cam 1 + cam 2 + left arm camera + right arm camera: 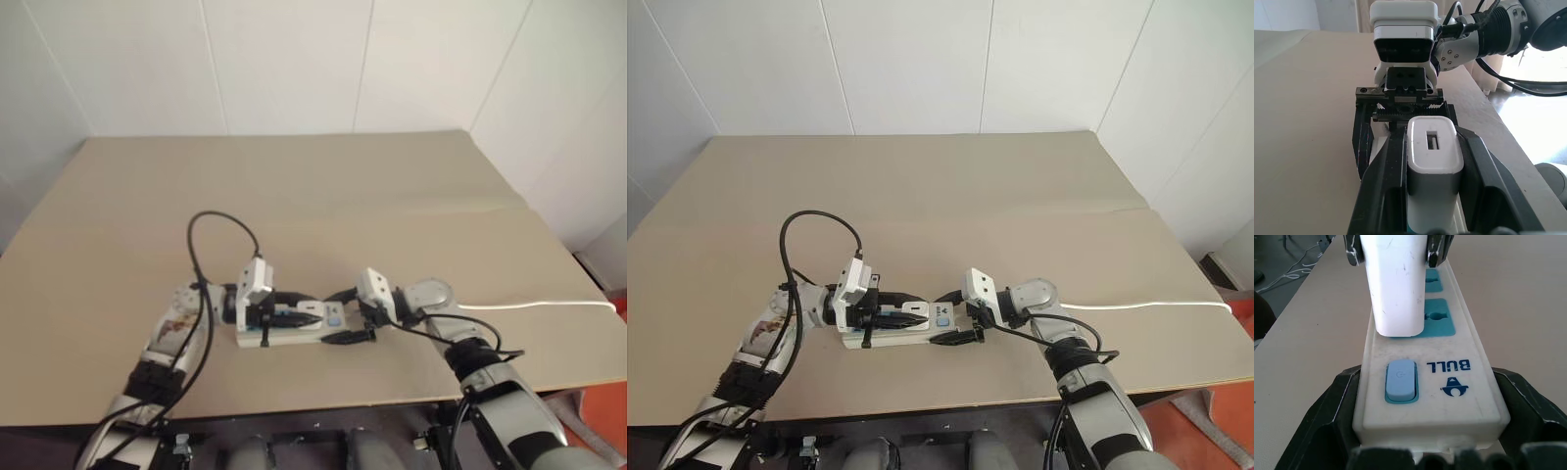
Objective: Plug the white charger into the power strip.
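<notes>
The white charger [1432,169] is clamped between the two black fingers [1383,196] of the left gripper [911,317], which is closed tight on its sides. In the left wrist view the charger's end face, with a small rectangular slot in it, is seen facing the camera between the fingers. In the right wrist view the charger is seen standing on the power strip [1449,382], its lower end set on the blue socket face nearest the switch [1399,380]; whether the pins are fully seated cannot be told.

The power strip is held at its switch end by the right gripper [955,318], whose fingers [1327,416] are spread wide and pressed against the strip's two long sides. Just past those fingertips lies the pale blue switch, with a blue printed brand mark beside it; beyond the switch comes the charger, and further on more blue sockets [1437,317] are seen.

From the head views the two grippers are seen pointing toward each other over the tan table [323,186], the strip lying flat between them, with the left gripper above it and the right gripper at its end. A thin white cord [539,305] is seen trailing away behind the right wrist toward the table edge. A black cable [211,235] loops up behind the left wrist.
</notes>
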Motion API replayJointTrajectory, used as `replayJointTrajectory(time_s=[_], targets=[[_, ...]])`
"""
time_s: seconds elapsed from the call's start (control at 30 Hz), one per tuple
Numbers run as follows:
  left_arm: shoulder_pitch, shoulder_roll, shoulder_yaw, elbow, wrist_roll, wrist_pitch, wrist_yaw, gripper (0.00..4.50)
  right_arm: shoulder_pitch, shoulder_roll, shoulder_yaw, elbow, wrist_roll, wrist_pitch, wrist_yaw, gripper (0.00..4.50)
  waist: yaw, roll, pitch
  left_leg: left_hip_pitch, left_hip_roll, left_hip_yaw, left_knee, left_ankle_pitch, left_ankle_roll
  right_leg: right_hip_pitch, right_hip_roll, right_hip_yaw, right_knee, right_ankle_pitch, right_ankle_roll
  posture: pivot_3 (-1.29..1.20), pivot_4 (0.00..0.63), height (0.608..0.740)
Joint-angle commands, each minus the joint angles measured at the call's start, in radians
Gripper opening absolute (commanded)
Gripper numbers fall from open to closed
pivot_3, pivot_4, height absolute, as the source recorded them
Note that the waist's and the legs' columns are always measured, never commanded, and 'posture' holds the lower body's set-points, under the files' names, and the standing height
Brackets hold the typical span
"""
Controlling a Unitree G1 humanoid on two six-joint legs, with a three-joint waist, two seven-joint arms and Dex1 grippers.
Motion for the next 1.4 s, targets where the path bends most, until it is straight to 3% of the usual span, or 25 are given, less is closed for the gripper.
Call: replayJointTrajectory(time_s=[0.03, 1.4], targets=[[0.018, 0.021, -0.010, 0.028, 0.031, -0.014, -0.010, 1.02, 0.009, -0.010, 0.009, 0.010, -0.035, 0.019, -0.005, 3.42, 0.000, 0.000, 0.000, 0.000, 0.000, 0.000, 0.000, 0.000, 0.000, 0.000, 0.000, 0.000, 0.000, 0.000, 0.000, 0.00, 0.150, 0.740], [0.081, 0.050, -0.047, 0.013, 0.052, 0.001, 0.028, 1.02, 0.010, -0.008, 0.010, 0.009, -0.033, 0.022, -0.005, 3.42, -0.003, 0.000, 0.000, 0.004, 0.000, 0.000, -0.003, 0.000, 0.000, 0.003, 0.000, 0.000, -0.002, -0.001, -0.001, 0.00, 0.150, 0.740]])
